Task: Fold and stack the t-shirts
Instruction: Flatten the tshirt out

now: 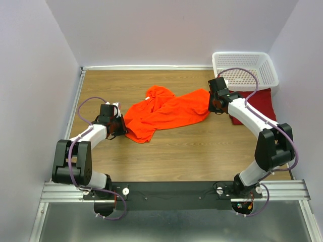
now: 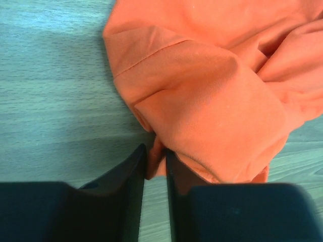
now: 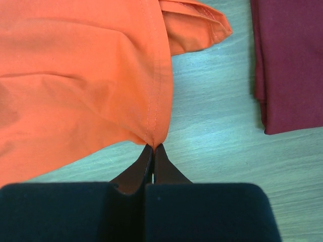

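Note:
The bright orange t-shirt lies crumpled across the middle of the wooden table. My left gripper is at its left end. In the left wrist view the gripper has its narrow jaws closed round a small fold of the orange cloth. My right gripper is at the shirt's right end. In the right wrist view that gripper is shut on the stitched hem of the orange shirt. The dark red t-shirt lies as a folded rectangle to the right of the right gripper, also in the right wrist view.
A white mesh basket stands at the back right corner, just behind the dark red shirt. Grey walls close the table on the left, back and right. The right arm's forearm crosses over part of the dark red shirt.

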Robot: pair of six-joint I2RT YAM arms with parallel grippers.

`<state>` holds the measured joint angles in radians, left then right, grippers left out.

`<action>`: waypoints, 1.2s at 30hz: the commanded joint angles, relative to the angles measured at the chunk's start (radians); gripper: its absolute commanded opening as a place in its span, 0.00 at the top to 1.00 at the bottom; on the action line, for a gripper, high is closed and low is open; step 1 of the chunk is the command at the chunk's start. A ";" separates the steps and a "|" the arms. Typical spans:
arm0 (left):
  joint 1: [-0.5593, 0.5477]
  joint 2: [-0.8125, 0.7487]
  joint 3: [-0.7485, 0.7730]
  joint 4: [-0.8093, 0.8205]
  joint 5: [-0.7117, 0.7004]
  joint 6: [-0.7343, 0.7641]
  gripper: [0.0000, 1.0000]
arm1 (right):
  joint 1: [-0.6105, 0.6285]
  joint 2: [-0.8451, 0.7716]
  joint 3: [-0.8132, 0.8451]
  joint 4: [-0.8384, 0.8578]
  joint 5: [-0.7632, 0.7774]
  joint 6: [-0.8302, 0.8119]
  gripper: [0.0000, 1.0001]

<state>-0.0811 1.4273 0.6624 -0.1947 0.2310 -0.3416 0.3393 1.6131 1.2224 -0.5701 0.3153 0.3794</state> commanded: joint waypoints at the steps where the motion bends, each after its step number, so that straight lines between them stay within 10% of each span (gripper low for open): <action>1: -0.005 0.002 0.014 0.017 0.021 0.007 0.83 | 0.003 0.024 0.022 0.009 -0.012 -0.016 0.99; 4: -0.005 -0.022 0.011 0.006 0.019 -0.003 1.00 | 0.001 0.027 0.037 0.007 -0.015 -0.019 0.99; 14: 0.168 -0.205 0.232 -0.094 0.039 -0.178 1.00 | -0.025 0.056 0.238 0.007 0.067 -0.033 0.99; 36: 0.245 -0.031 1.279 0.055 -0.084 -0.254 1.00 | -0.074 0.068 0.845 0.125 0.012 -0.175 0.99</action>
<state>0.1478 1.3914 1.7779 -0.1394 0.2249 -0.6559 0.2687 1.7142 1.9648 -0.5064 0.3309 0.2955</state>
